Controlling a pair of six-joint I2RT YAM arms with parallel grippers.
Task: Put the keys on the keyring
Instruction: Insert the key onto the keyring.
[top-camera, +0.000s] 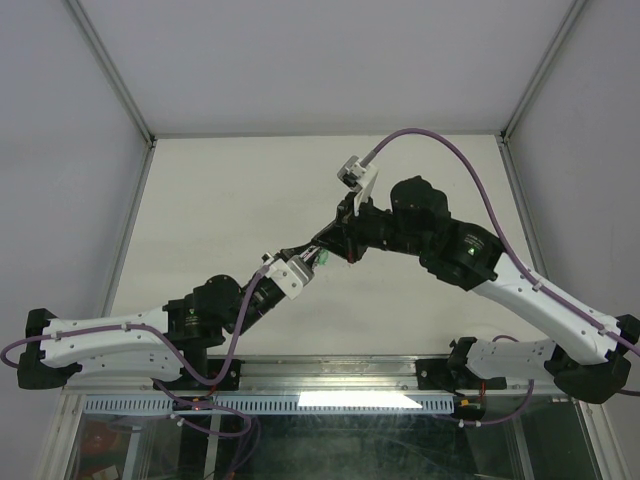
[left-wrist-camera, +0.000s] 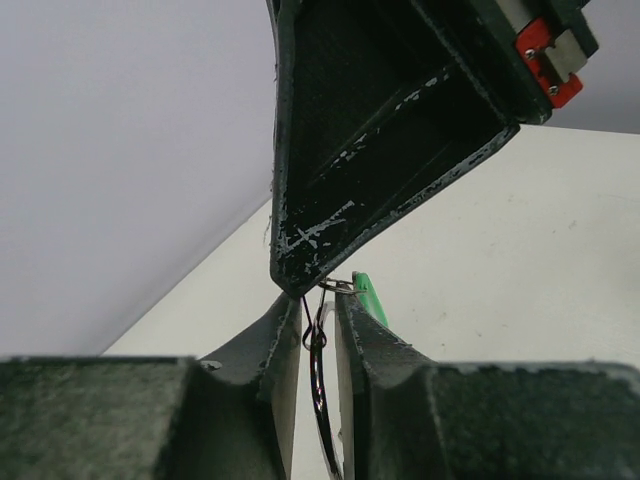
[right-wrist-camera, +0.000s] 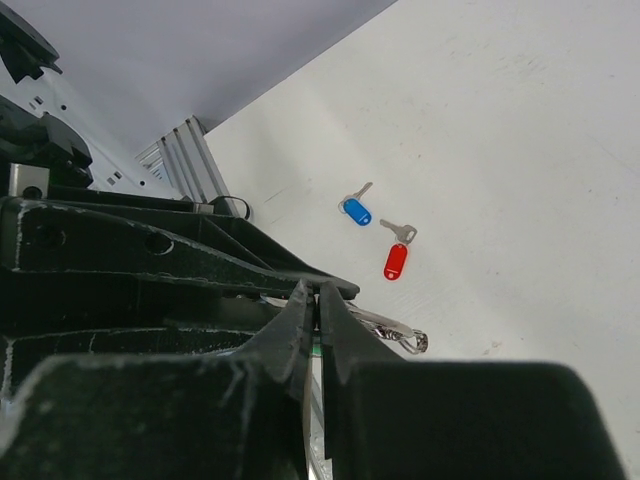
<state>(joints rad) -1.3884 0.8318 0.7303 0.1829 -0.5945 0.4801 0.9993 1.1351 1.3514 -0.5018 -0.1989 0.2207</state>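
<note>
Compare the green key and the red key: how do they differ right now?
The green key is up off the table, right beside the keyring; the red key lies flat on the table, far from the keyring. Only a sliver of the green key shows in any view; the red key shows whole, silver blade included. Both have a coloured head.

Robot lab test cell. White desk (top-camera: 200, 230) boxed in by plain pale panels (top-camera: 320, 60) on aluminium frame posts (top-camera: 112, 72). Two robot arms, left arm (top-camera: 110, 340) & right arm (top-camera: 550, 305), bolted to a metal rail (top-camera: 330, 372) at near edge. Purple cables (top-camera: 412, 131) loop overhead, w/ slotted cable duct (top-camera: 200, 402) below the rail.
</note>
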